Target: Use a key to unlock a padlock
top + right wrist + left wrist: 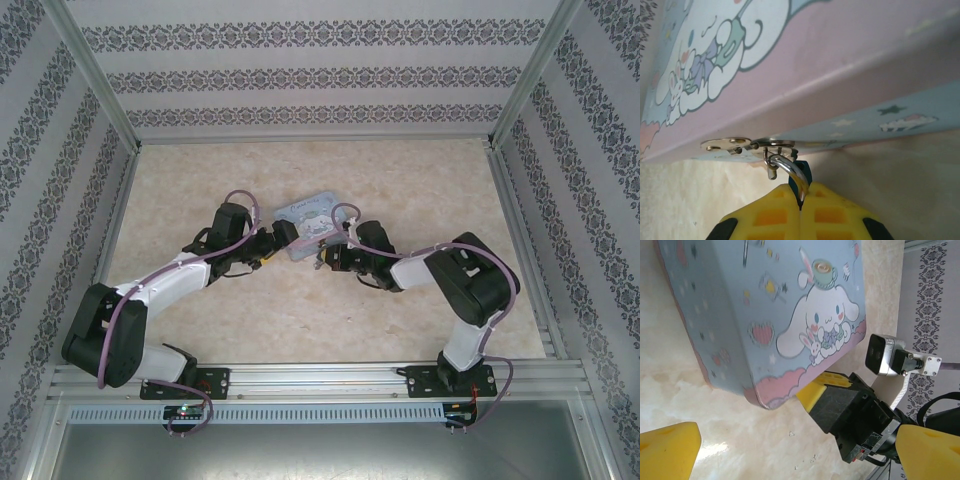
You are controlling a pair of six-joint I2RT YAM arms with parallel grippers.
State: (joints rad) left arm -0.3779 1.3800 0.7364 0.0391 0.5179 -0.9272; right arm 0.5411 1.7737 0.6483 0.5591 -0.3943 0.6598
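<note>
Table: beige marbled top (420,180), spread out ahead of me.
Tin: pale-blue cartoon-dog tin (310,215), lying mid-table.
Crumbs: few white specks (790,433) near the tin's corner.

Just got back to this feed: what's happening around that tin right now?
The right gripper is shut on the small teal padlock, whose silvery shackle hangs through the hasp on the edge of the cartoon-dog tin. The left gripper is open and empty, its fingers spread beside the tin, facing the right one.
</note>
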